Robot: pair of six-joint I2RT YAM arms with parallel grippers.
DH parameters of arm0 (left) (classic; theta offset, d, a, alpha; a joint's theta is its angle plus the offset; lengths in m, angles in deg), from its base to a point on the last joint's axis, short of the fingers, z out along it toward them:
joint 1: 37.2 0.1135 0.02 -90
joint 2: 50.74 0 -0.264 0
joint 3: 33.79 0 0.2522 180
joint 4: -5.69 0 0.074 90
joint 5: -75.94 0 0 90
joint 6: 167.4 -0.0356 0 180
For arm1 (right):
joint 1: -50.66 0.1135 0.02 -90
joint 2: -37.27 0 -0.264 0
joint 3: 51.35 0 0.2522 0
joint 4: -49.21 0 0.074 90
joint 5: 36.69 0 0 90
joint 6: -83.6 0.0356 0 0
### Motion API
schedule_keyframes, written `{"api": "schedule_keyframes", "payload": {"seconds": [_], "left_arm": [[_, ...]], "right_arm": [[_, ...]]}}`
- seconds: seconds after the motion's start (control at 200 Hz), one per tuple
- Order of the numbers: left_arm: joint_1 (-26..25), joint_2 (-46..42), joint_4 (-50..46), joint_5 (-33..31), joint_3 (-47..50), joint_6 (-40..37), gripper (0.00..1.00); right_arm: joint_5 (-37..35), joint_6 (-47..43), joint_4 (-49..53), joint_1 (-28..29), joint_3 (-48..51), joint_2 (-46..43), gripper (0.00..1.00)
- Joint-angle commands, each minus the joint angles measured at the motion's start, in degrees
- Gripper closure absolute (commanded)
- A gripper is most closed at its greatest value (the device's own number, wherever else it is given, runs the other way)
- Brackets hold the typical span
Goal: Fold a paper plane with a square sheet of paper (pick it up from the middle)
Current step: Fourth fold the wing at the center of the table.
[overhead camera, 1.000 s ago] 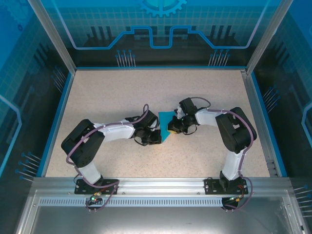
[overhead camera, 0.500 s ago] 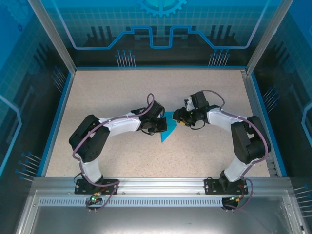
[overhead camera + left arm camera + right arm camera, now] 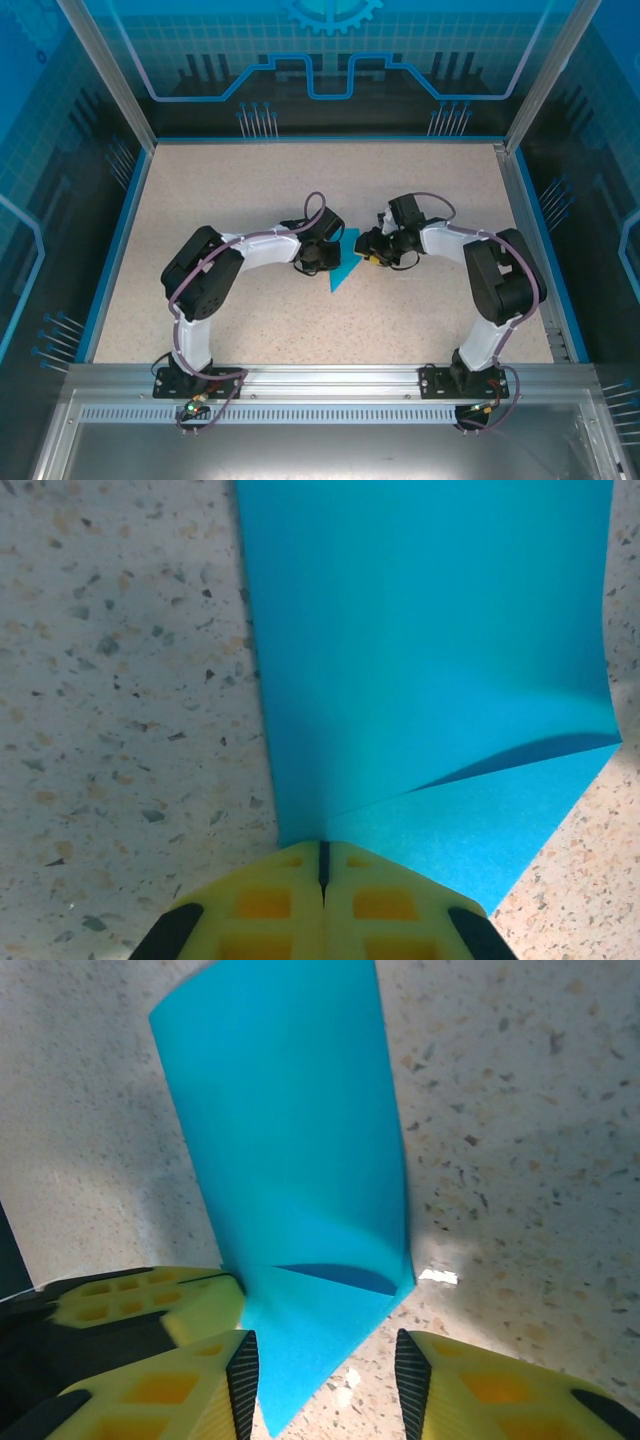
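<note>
The square sheet of paper [image 3: 341, 264] is bright blue and partly folded, with a pointed corner toward the arms' bases. It lies mid-table between the two grippers. My left gripper [image 3: 326, 254] is at the paper's left edge. In the left wrist view its yellow jaws [image 3: 322, 846] are shut, and the paper [image 3: 420, 650] runs out from their tip with a raised flap on the right. My right gripper [image 3: 326, 1385] is open; the paper's pointed corner [image 3: 310, 1340] sits between its black pads, touching neither. The left gripper's fingers [image 3: 140, 1305] meet the paper's edge there.
The speckled beige tabletop [image 3: 250, 190] has a blue rim and transparent blue walls around it. An aluminium rail [image 3: 330, 375] with both arm bases runs along the near edge. The two arms bend inward and almost meet at the centre.
The right gripper has opened and let go of the paper. The left gripper has moved farther from the bases, staying shut. The paper now shows a pointed near corner.
</note>
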State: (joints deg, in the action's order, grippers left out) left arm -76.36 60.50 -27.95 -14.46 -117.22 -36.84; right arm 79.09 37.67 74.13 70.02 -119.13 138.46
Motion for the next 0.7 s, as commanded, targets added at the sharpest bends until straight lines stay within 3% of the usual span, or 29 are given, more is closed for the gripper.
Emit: {"api": "schedule_keyframes", "payload": {"seconds": [0.0, 0.695], "left_arm": [[0.3, 1.9, -3.8, -1.7, -1.2, 0.9, 1.0], [0.5, 1.9, -4.3, -1.3, -0.4, 1.3, 1.0]], "right_arm": [[0.9, -0.5, 2.6, 0.8, -2.5, 1.5, 0.58], [-2.6, 0.2, 6.8, 2.2, -6.1, 5.5, 0.61]]}}
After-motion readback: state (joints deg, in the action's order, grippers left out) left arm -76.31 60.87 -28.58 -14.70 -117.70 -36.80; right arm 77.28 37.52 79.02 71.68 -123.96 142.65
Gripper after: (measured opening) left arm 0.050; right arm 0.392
